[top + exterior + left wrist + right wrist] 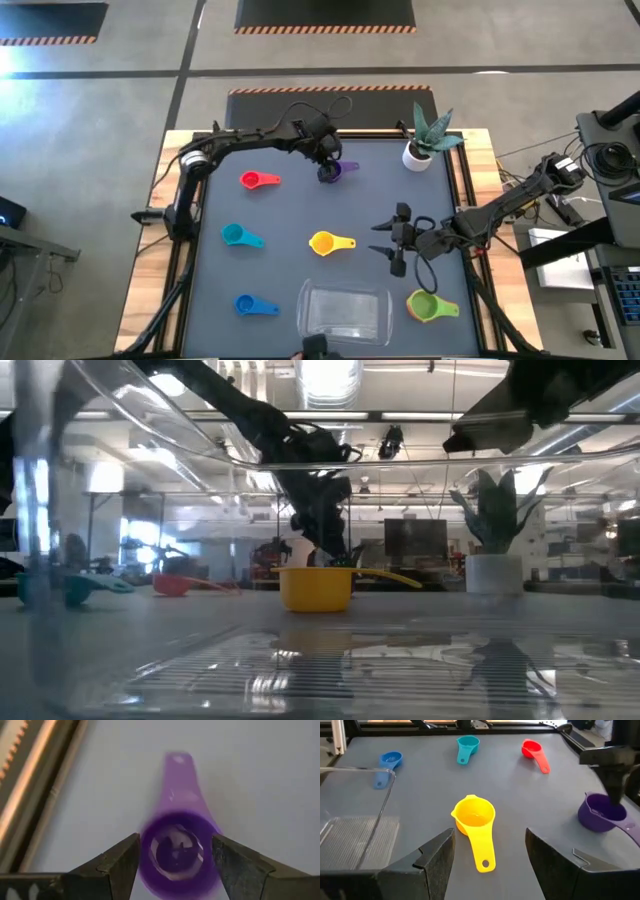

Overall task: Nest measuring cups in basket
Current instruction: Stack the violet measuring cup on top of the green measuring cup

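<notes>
Bright even overhead light, soft shadows, ceiling lamp glare (330, 375) – purple cup (177, 851) blurred close-up

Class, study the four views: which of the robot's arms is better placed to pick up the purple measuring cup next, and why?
The left. The left gripper is open with its fingers on either side of the purple measuring cup, while the right gripper hovers open near the yellow measuring cup.

Six measuring cups: purple (331, 171) between left gripper (328, 172) fingers, red (252, 181), teal (234, 235), yellow (322, 243), blue (246, 304), green (424, 305). One basket (345, 312). One potted plant (418, 153). Two grippers; right gripper (387, 241) beside yellow.
</notes>
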Robot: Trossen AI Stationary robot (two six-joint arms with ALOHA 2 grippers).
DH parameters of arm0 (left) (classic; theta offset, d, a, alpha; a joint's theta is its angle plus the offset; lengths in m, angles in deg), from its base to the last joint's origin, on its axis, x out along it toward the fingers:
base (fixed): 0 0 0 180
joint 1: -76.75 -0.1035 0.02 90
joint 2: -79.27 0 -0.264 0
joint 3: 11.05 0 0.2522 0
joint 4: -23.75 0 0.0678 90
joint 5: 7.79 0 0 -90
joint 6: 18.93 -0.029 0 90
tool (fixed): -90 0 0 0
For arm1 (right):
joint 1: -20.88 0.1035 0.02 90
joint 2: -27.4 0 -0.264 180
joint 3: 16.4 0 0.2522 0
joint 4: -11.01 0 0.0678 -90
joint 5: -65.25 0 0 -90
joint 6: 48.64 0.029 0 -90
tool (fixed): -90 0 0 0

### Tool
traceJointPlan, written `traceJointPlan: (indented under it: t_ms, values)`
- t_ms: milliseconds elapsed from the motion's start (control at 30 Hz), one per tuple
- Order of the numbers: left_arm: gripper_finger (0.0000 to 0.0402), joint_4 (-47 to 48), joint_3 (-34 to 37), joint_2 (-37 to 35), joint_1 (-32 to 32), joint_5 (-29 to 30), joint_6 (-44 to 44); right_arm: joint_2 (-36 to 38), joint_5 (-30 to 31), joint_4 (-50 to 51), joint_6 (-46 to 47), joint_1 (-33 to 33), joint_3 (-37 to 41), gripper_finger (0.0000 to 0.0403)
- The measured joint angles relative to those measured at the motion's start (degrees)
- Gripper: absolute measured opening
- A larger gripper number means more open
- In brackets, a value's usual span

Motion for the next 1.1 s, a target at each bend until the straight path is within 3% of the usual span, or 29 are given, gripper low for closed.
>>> traceJointPlan:
  t_ms: [300, 700, 1100]
  values:
    - [0.0226, 12.7, -10.1, 5.7, 0.0, 3.4, -2.9, 0.0, 0.0, 0.7, 1.3, 0.0, 0.1, 0.0231]
    - [0.0226, 21.8, -10.5, 5.4, -0.8, -6.7, -6.1, 0.0, 0.0, 0.7, 1.3, 0.0, 0.1, 0.0231]
    - [0.0211, 25.1, -10.5, 4.1, 4.8, -4.6, -16.2, 0.0, 0.0, 0.8, 1.0, 0.0, 0.1, 0.0231]
